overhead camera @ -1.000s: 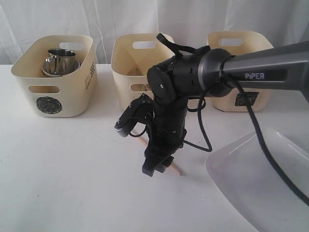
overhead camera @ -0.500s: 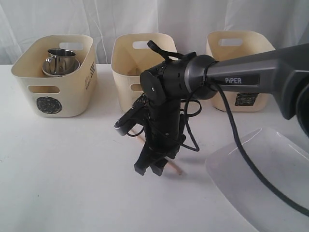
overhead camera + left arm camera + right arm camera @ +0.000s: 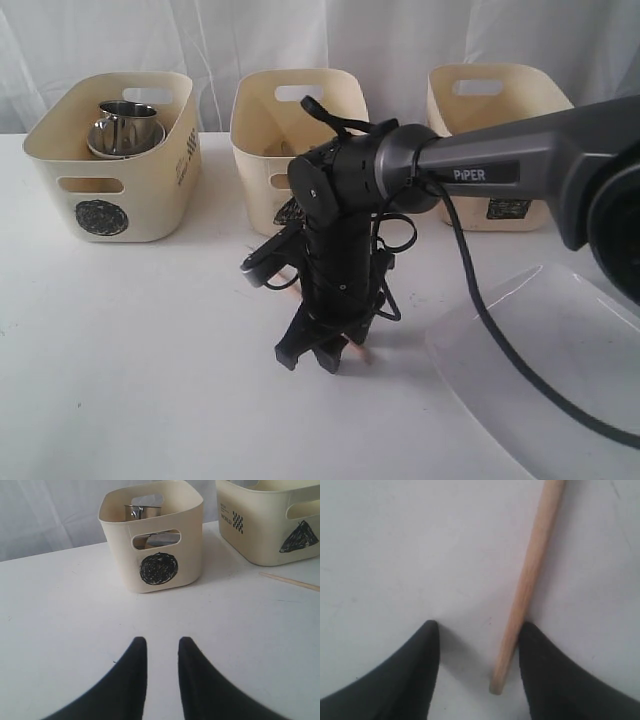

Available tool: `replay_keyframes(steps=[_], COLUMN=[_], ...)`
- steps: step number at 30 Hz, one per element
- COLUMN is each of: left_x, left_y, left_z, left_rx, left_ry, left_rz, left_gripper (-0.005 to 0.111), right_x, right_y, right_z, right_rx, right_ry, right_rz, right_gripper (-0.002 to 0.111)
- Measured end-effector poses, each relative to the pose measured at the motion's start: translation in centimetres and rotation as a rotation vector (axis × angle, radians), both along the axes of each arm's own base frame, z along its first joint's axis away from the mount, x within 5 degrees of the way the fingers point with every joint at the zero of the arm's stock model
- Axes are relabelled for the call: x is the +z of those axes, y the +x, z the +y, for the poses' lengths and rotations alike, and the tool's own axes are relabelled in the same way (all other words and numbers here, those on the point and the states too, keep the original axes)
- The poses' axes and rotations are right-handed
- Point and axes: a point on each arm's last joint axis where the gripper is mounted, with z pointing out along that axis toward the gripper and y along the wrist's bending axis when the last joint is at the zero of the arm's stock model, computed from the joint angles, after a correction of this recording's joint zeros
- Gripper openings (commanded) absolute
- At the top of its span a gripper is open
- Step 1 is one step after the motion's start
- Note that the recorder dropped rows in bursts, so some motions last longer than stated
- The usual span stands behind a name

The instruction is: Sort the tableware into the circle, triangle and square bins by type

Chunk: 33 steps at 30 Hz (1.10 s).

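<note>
my right gripper (image 3: 478, 625) is sitting low on the white table (image 3: 395, 540), jaws apart. the wooden chopstick (image 3: 530, 570) is lying flat between them, touching one. my left gripper (image 3: 161, 641) is hanging half open, holding nothing.

Right arm (image 3: 500, 160): swings further towards the left of the exterior view, its wrist sinking lower in front of the triangle bin (image 3: 262, 130).
Right gripper (image 3: 308, 362): shifts slightly nearer the front edge of the desk (image 3: 150, 350), fingertips down at the surface.
Jaws: draw in a little, still apart, either side of the chopstick (image 3: 530, 580).
Chopstick: more is hidden behind the gripper, with only short bits showing.
Square bin (image 3: 540, 120): its front mark is now clear of the cable (image 3: 470, 290).
</note>
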Motion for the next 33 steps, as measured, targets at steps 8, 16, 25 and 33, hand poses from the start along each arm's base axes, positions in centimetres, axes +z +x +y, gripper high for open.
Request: replay_keyframes(steps=[8,16,25,33], left_x=[0.0,0.0,0.0,0.0], left_y=[0.0,0.0,0.0,0.0], left_z=[0.0,0.0,0.0,0.0], left_rx=[0.000,0.000,0.000,0.000], left_ry=[0.000,0.000,0.000,0.000], left_rz=[0.000,0.000,0.000,0.000], left_gripper=[0.029,0.029,0.029,0.029], right_x=[-0.2,0.2,5.0,9.4], right_y=[-0.1,0.0,-0.4,-1.7], right_z=[0.1,0.2,0.4,0.9], right_rx=[-0.008,-0.011,-0.014,-0.007], right_ry=[-0.005,0.014,0.112,0.203], right_rz=[0.032,0.012,-0.111,-0.198], right_gripper=[0.000,0.000,0.000,0.000])
